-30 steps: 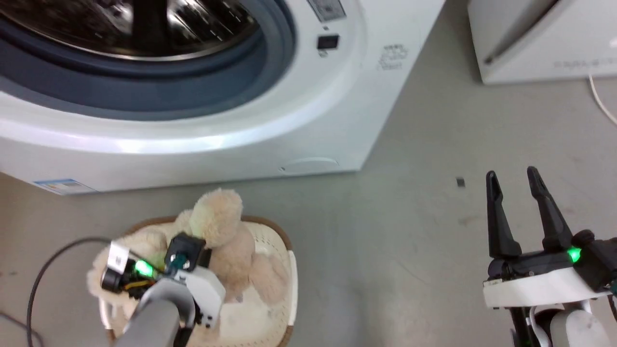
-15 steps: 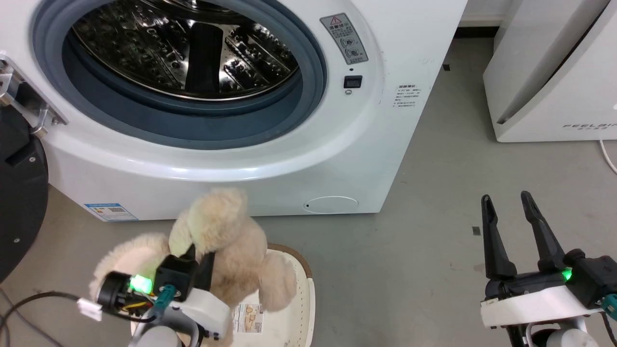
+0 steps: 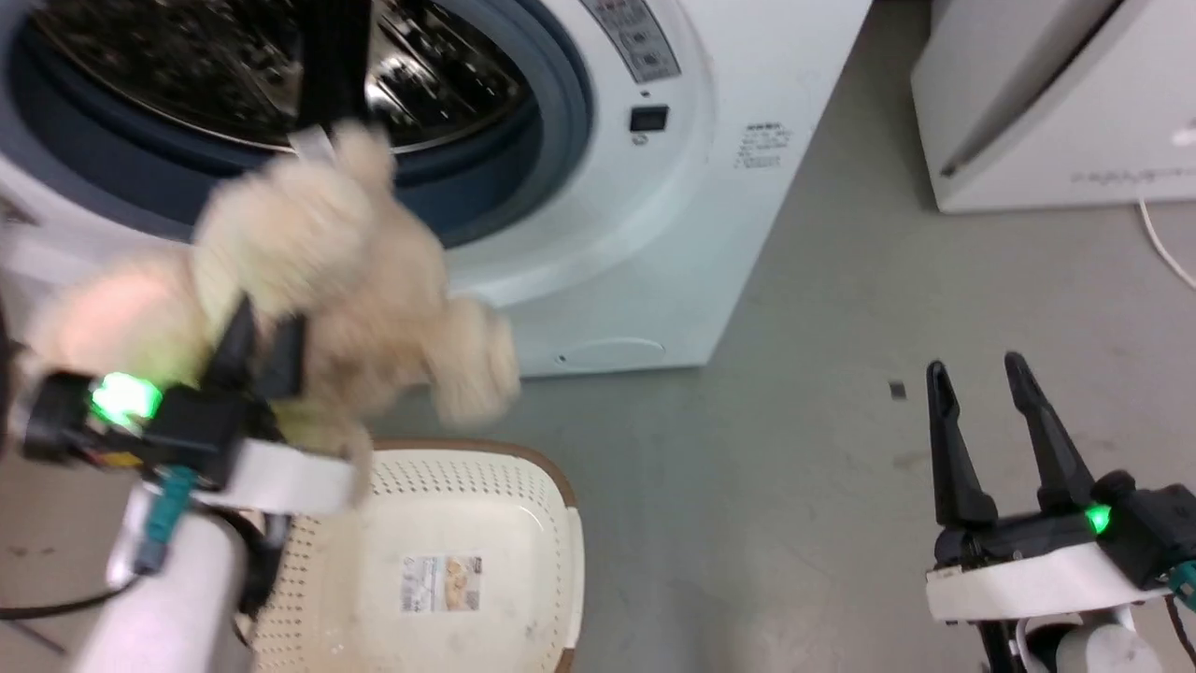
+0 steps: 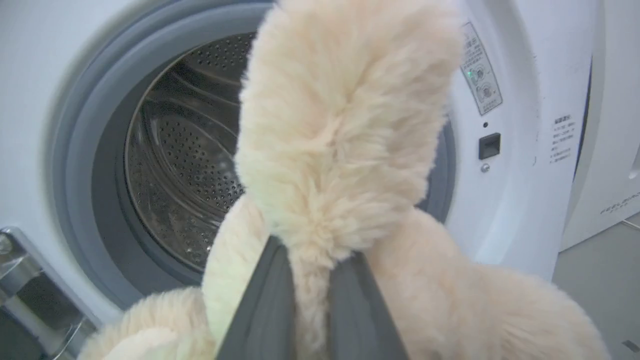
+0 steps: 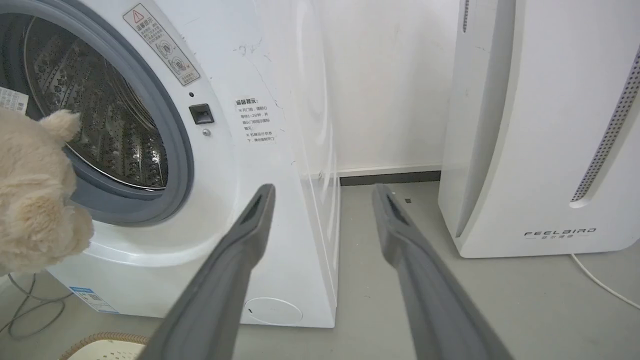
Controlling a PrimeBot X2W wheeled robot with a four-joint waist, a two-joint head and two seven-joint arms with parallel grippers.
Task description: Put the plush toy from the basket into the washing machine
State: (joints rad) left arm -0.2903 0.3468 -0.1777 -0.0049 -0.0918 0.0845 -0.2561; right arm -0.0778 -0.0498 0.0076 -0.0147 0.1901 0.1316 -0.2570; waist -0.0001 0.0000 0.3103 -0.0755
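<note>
The washer is taking up the upper left of the head view, its top and left side running off the frame, and its porthole is standing open onto the steel drum. To its right, the FEELBIRD appliance is being cut off at the top and right. The floor is lying grey between them. Below the washer, the basket is sitting on the floor with its label showing on the bare bottom; its near edge is running out of frame and its left part is hiding behind the left arm. The toy is hanging above the basket, clear of it, in front of the lower part of the porthole. It is blurring in the head view and its face is not showing. Whether it is touching the washer is impossible to tell. In the left wrist view it is covering the middle of the opening. The left gripper is pinching a fold of the toy's fur from below, its fingers close together and their tips sinking into the pile. The right gripper is hovering well above the floor at the right, well apart from the toy, its fingers spread wide and gripping nothing.
</note>
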